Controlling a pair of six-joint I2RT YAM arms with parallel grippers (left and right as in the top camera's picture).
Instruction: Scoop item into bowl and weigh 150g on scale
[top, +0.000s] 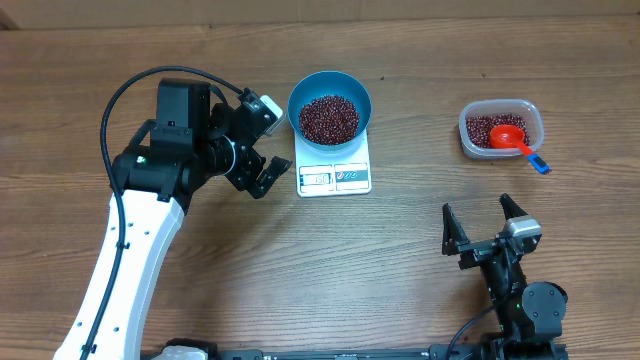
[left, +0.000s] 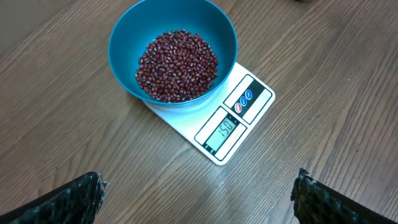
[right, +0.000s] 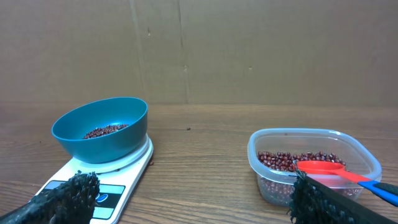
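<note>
The blue bowl (top: 300, 100) stands on the white scale (top: 334, 178) and holds a heap of dark red-brown beans (top: 329, 118). In the left wrist view the bowl (left: 124, 37), its beans (left: 177, 65) and the scale (left: 249, 93) lie ahead, and the display looks like it reads 150. My left gripper (top: 268, 145) hovers just left of the scale, open, with bare table between its fingertips (left: 84, 193). My right gripper (top: 482, 222) stands open near the front right, empty, facing the bowl (right: 99, 121) and scale (right: 134, 168).
A clear plastic tub (top: 466, 135) with more beans sits at the right, behind my right gripper. A red scoop (top: 508, 137) with a blue handle rests in it, and both tub (right: 261, 146) and scoop (right: 320, 167) show in the right wrist view. A cardboard wall backs the table.
</note>
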